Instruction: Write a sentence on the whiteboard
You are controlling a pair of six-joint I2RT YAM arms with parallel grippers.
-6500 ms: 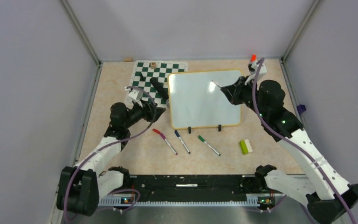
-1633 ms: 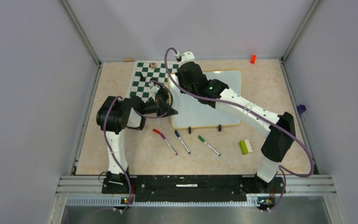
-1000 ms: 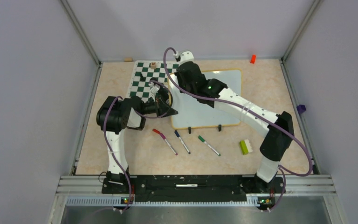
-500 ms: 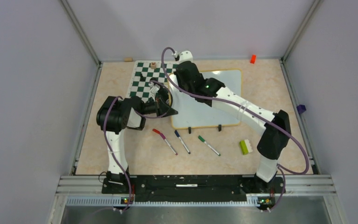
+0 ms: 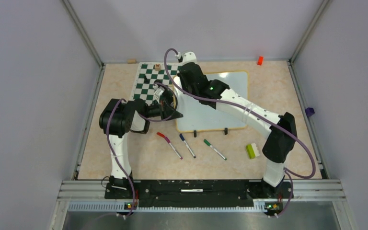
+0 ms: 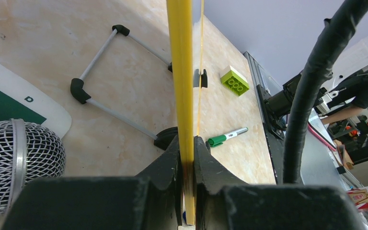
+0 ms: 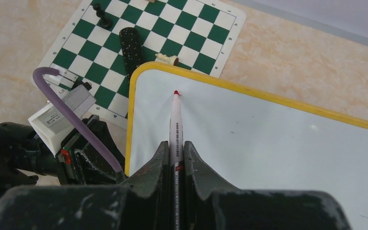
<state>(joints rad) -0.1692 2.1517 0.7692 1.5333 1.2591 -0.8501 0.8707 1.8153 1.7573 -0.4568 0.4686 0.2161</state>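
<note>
Slippage is the hazard most to be feared here. The whiteboard (image 5: 206, 112) is laid toward the far middle of the table (image 5: 124, 86), with its far left corner lapped over the chess mat (image 7: 172, 28). Its yellow left rim is pinched tight in the left gripper (image 6: 187, 143). A red marker (image 7: 175, 122) is clamped in the right gripper (image 7: 175, 148), its tip set just inside that same corner; the surface has been touched. A small red mark is seen on the white at the tip, so the sentence is judged just begun.

If the pen is pressed too hard, the board could be pushed or tilted in the left grip (only a thin rim is held), and the letters would be skewed. If the first stroke is carried outward, the tip could be run over the rim onto the mat. There a small white chess piece (image 7: 166, 58) and a long black object (image 7: 130, 48) could be knocked. With too light a press, nothing would be marked.
</note>
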